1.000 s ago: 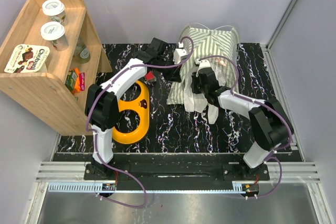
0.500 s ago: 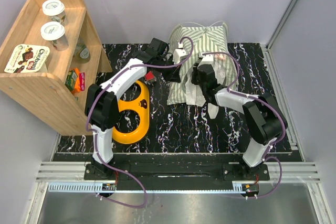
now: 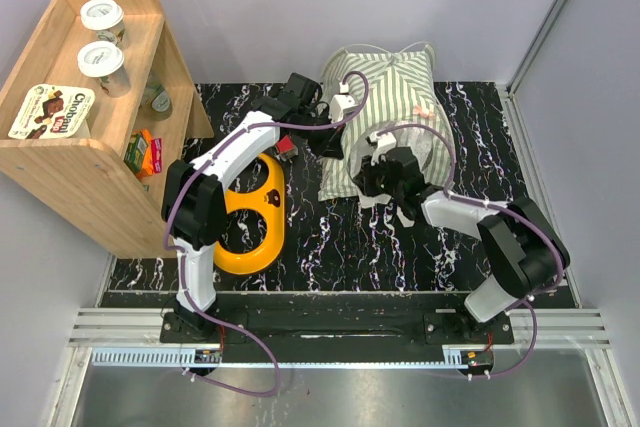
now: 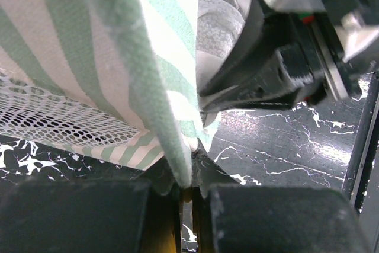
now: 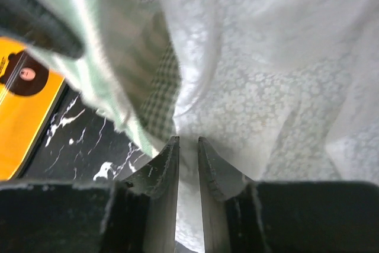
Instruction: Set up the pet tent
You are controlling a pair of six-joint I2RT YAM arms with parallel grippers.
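Observation:
The pet tent (image 3: 388, 82), green-and-white striped, stands at the back middle of the black marble table (image 3: 330, 237). My left gripper (image 3: 334, 139) is at the tent's left side, shut on a striped fabric edge (image 4: 154, 87), with the white mesh window (image 4: 53, 122) just to its left. My right gripper (image 3: 374, 161) is at the tent's front, its fingers closed on the white lace curtain (image 5: 254, 69). Striped fabric (image 5: 89, 51) and a small-checked cushion (image 5: 159, 90) hang to the left of the right gripper (image 5: 187, 140). A purple cable (image 3: 436, 142) arcs over the right arm.
A wooden shelf (image 3: 95, 162) with cups and snack packs stands at the left. A yellow ring-shaped toy (image 3: 250, 215) lies on the table beside the left arm, also seen as a yellow ring-shaped toy (image 5: 26, 102) in the right wrist view. Grey walls close in the table's back and sides.
My right gripper has pulled toward the front and a little left with the lace. The tent has shifted left. The left gripper has stayed put.

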